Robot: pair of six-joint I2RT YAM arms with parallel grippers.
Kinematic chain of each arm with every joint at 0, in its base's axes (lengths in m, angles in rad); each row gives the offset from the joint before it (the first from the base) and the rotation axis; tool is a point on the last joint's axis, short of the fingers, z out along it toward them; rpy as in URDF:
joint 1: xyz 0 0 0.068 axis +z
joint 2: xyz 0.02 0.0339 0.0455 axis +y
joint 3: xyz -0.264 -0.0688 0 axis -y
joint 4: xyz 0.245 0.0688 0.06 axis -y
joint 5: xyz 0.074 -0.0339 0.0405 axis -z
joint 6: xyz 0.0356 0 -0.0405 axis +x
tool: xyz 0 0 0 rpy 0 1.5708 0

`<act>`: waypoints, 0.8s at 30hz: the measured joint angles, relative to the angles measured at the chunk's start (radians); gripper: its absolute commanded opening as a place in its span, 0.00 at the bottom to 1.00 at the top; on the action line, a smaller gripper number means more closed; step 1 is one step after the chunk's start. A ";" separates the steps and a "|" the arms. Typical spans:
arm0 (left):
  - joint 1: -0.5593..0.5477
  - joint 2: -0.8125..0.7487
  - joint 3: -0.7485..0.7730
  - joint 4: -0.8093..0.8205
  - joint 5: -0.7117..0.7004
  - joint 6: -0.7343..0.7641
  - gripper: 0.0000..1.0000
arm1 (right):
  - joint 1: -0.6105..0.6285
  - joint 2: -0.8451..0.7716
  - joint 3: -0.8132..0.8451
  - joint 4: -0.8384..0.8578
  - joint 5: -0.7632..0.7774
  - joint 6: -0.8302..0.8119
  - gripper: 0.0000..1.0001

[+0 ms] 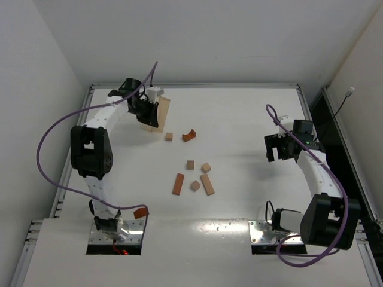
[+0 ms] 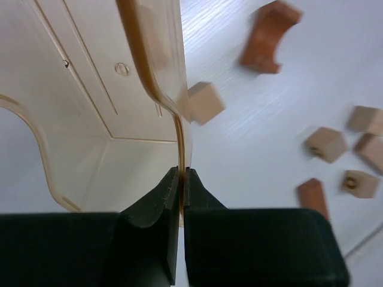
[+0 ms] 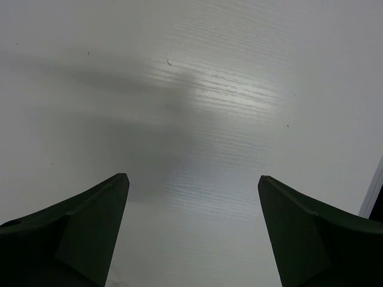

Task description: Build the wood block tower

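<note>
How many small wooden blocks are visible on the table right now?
8: pale cube and reddish arch beside the tray; mid-table, left cube, right cube, lower cube, reddish bar and tan bar; reddish piece by the left arm's base. The tray may hide more.

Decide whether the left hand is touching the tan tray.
Touching. The left wrist view shows the left hand shut on the thin edge of the tan tray.
</note>
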 measured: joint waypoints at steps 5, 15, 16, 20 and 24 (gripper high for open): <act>-0.019 -0.005 0.000 -0.017 -0.264 0.091 0.00 | 0.000 0.003 0.000 0.006 0.000 0.000 0.86; -0.194 0.111 0.095 -0.035 -0.546 0.230 0.00 | 0.000 0.003 0.000 0.010 0.000 0.000 0.86; -0.214 0.143 0.114 -0.038 -0.559 0.238 0.00 | 0.000 0.003 0.000 0.010 0.000 0.000 0.86; -0.270 0.240 0.180 -0.069 -0.588 0.267 0.00 | -0.001 0.003 0.000 0.010 0.000 0.000 0.86; -0.304 0.295 0.240 -0.093 -0.595 0.293 0.00 | -0.001 0.003 0.000 0.010 0.000 -0.003 0.86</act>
